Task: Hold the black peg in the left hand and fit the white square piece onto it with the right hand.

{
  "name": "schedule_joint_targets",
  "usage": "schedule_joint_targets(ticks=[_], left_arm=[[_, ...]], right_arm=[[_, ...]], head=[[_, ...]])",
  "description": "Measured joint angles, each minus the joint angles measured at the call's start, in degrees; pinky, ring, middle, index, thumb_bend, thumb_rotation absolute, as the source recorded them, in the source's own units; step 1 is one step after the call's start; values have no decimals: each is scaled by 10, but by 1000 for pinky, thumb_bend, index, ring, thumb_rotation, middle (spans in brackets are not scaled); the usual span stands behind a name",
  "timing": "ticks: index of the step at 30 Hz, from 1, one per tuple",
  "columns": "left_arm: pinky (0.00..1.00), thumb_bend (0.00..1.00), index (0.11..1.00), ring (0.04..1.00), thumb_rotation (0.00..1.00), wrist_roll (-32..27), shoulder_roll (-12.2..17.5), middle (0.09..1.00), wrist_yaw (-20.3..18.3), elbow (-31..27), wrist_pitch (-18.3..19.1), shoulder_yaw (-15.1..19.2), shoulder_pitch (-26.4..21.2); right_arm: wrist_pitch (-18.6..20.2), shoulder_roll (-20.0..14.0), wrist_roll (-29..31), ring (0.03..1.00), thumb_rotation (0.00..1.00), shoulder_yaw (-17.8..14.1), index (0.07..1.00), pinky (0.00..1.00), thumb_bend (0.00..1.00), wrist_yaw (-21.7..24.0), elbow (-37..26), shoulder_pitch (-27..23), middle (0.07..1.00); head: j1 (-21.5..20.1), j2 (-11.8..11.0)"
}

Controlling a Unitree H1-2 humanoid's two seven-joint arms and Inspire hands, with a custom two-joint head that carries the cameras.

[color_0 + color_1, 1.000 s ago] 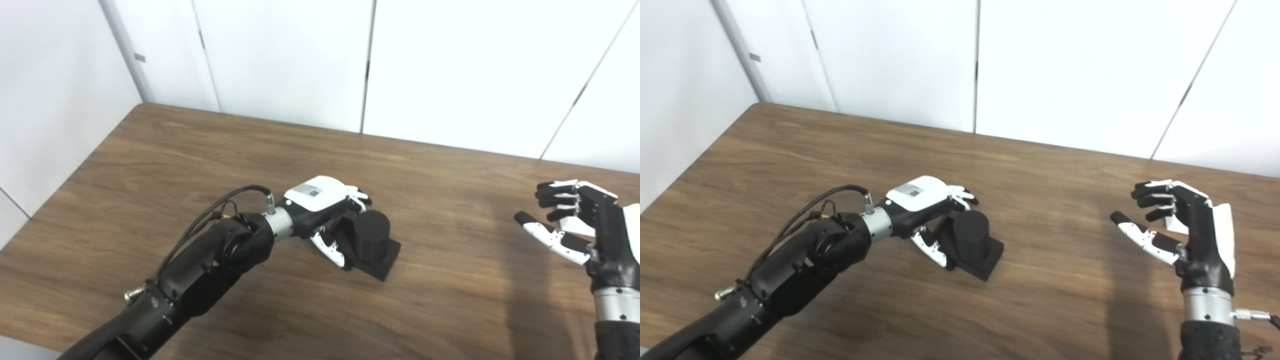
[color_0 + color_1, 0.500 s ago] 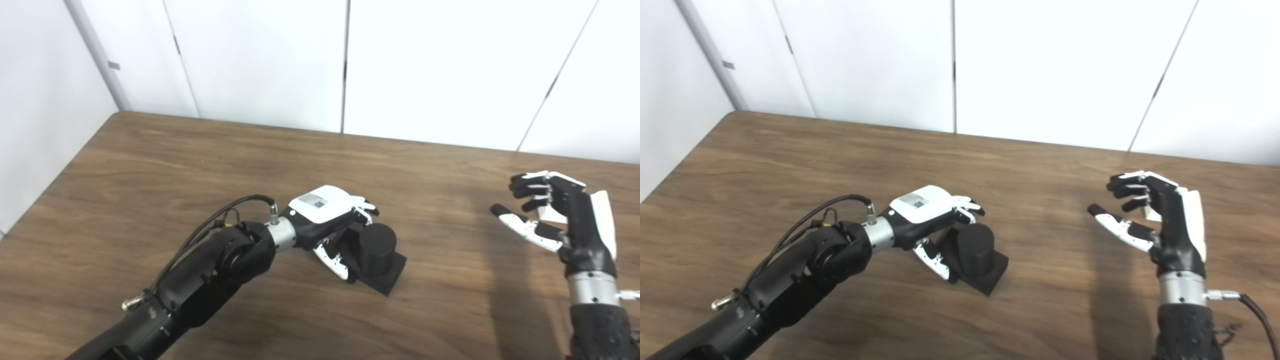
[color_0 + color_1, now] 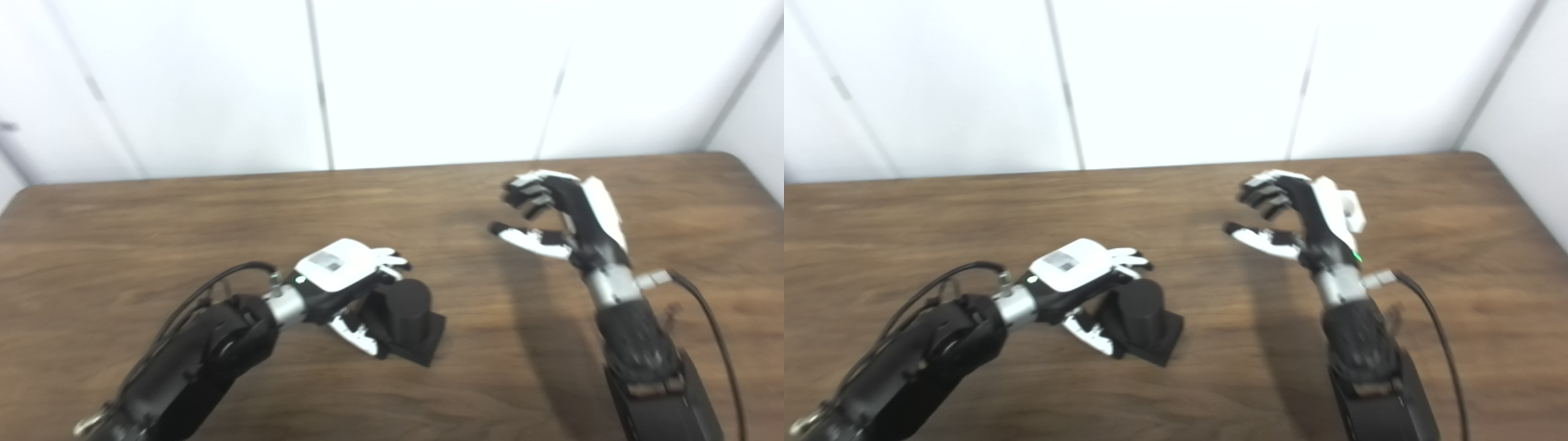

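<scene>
The black peg (image 3: 405, 309), a short cylinder on a square base, rests on the wooden table (image 3: 153, 226). My left hand (image 3: 343, 278) is wrapped around it, fingers behind the cylinder and thumb against the near side of the base. My right hand (image 3: 560, 211) is open and empty, raised above the table to the right of the peg, fingers curled apart and pointing left. A small white piece (image 3: 1352, 211) shows just behind the right hand in the right eye view, mostly hidden by it.
White wall panels (image 3: 429, 79) stand along the far edge of the table. The table's right far corner (image 3: 1482, 156) is in view. A cable (image 3: 710, 318) trails from my right wrist.
The camera has swung to the right, so the whole picture shifted left. My left hand stays on the peg. My right hand now stands closer to the peg and has turned its back rightward.
</scene>
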Motion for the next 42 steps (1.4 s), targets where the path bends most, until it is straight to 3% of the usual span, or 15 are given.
schedule_joint_targets(ticks=[6,9,14,17,20,24,27,32,42], left_arm=[[745,524,491,918,66,-4,7,899,11,2,-18,2,6],[740,524,491,908,65,-7,11,895,11,2,-18,5,10],[746,524,491,898,64,-13,13,887,13,2,-29,9,17],[750,524,491,896,63,-17,18,884,13,1,-37,12,20],[753,524,491,890,63,-23,24,882,13,0,-40,13,22],[760,524,491,890,63,-26,24,878,13,0,-45,16,26],[761,524,491,892,65,-27,27,883,25,5,-59,20,31],[769,524,492,905,67,-28,27,889,37,18,-77,22,33],[781,524,492,905,67,-31,27,891,38,18,-80,24,36]], right_arm=[[42,-75,-47,675,136,4,497,551,507,54,-13,-42,745],[52,-118,-69,726,71,27,707,581,662,100,-10,-62,791],[55,-228,-111,800,95,78,787,660,828,206,21,-109,846],[65,-258,-129,846,108,90,811,714,869,251,36,-132,874],[69,-260,-145,845,182,97,874,709,937,262,45,-138,880],[69,-260,-186,887,238,114,945,791,970,262,99,-141,922],[68,-260,-205,934,242,121,966,827,981,264,117,-149,984],[73,-265,-242,977,238,133,989,872,979,282,148,-180,1000],[83,-268,-285,976,228,167,977,837,961,317,222,-213,1000]], head=[[-43,-19],[-52,-26],[-76,-41],[-84,-47],[-102,-56],[-107,-60],[-111,-63],[-113,-65],[-109,-62]])
